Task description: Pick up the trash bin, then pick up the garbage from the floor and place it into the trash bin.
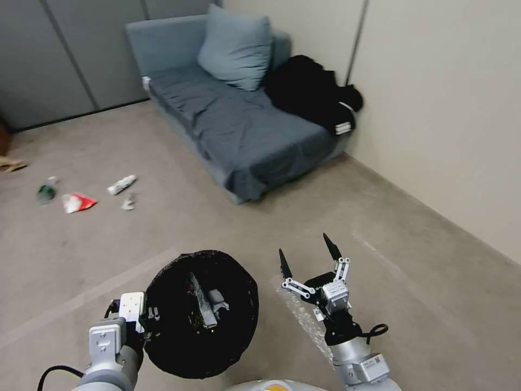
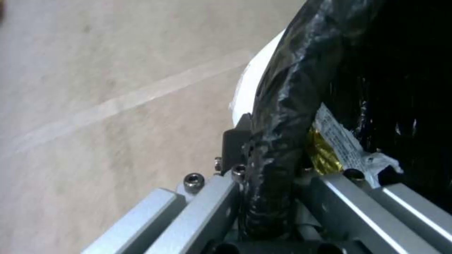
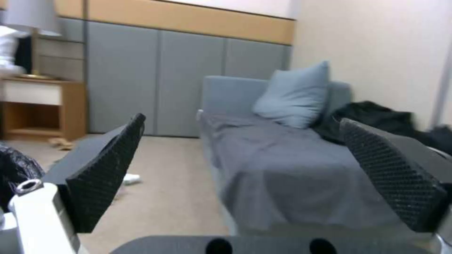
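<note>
Overhead, left tool (image 1: 145,320) clamps trash bin (image 1: 239,331) rim; right tool (image 1: 309,255) spread, empty; wrist shows wrapper (image 2: 337,141) inside.

Your left gripper (image 1: 147,320) sits at seven o'clock, jaws clamped shut; your right gripper (image 1: 309,253) at five o'clock points forward, fingers spread wide.

Beige carpet floor (image 1: 179,233), litter at its far left.
5 pieces lie there: green bottle (image 1: 46,191), red-white packet (image 1: 77,202), white bottle (image 1: 121,184), small tissue wad (image 1: 128,204), brown crumpled piece. Sofa (image 1: 239,130) stands against the wall.
</note>
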